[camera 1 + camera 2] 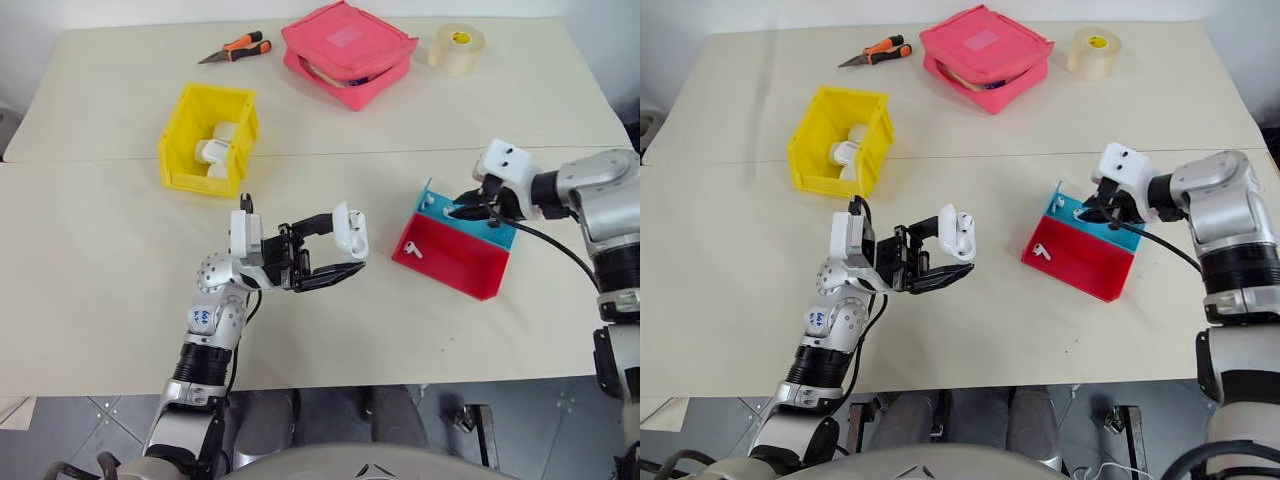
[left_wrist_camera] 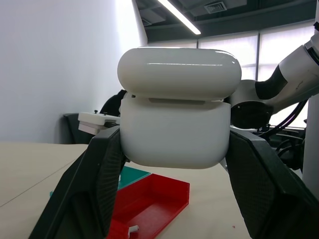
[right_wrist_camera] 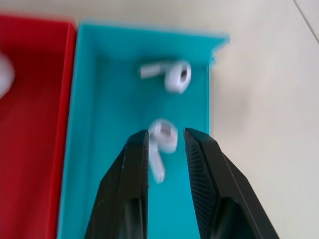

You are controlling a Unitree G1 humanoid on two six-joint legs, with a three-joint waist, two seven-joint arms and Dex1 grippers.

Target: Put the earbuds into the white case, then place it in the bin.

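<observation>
L gripper [image 1: 338, 250] clamps white case [image 1: 351, 228]; R gripper [image 3: 167, 137] open around earbud [image 3: 163, 137]; no legible labels.

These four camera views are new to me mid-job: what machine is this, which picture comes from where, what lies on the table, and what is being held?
It is a two-armed humanoid robot. The two wide pictures come from its head, looking down over the table; the other two come from cameras on its wrists. The left tool is shut on the white case, lifted off the table, lid slightly open. The right tool is down in the blue tray with one earbud between its fingers; a second earbud lies beyond it. The red tray alongside holds a third. Further back are the yellow bin with white items inside, a pink pouch, pliers and a tape roll.
</observation>
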